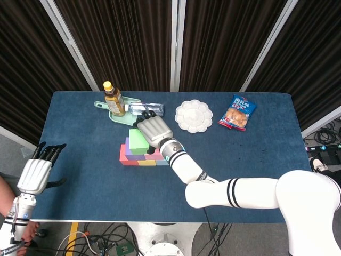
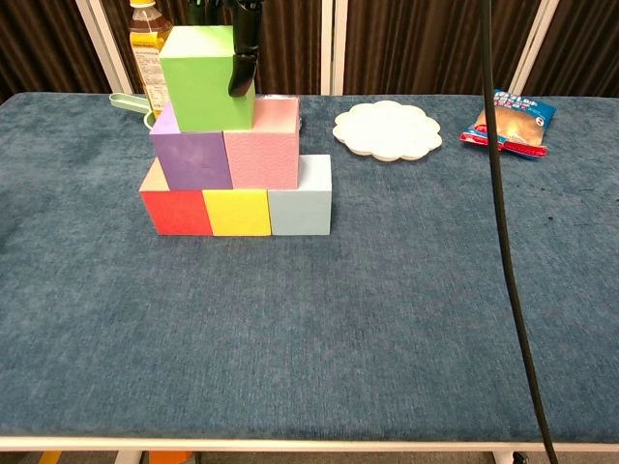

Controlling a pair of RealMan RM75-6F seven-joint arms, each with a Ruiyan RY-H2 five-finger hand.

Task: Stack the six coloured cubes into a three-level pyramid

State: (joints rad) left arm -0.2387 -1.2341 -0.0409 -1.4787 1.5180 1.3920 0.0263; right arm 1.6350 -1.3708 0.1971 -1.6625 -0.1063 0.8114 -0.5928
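Note:
Red (image 2: pixel 174 210), yellow (image 2: pixel 237 213) and light-blue (image 2: pixel 301 199) cubes form the bottom row. A purple cube (image 2: pixel 191 157) and a pink cube (image 2: pixel 262 145) sit on them. The green cube (image 2: pixel 197 79) is on top, shifted left over the purple one, and my right hand (image 1: pixel 154 130) is against it from the right, a dark finger (image 2: pixel 242 60) lying on its right face. In the head view the green cube (image 1: pixel 138 141) shows just left of that hand. My left hand (image 1: pixel 35 173) hangs open off the table's left edge, holding nothing.
A yellow-capped bottle (image 1: pixel 113 99) stands on a pale green board (image 1: pixel 121 115) behind the stack, with a clear bottle (image 1: pixel 144 108) lying beside it. A white flower-shaped plate (image 2: pixel 387 129) and a snack bag (image 2: pixel 509 120) lie at the back right.

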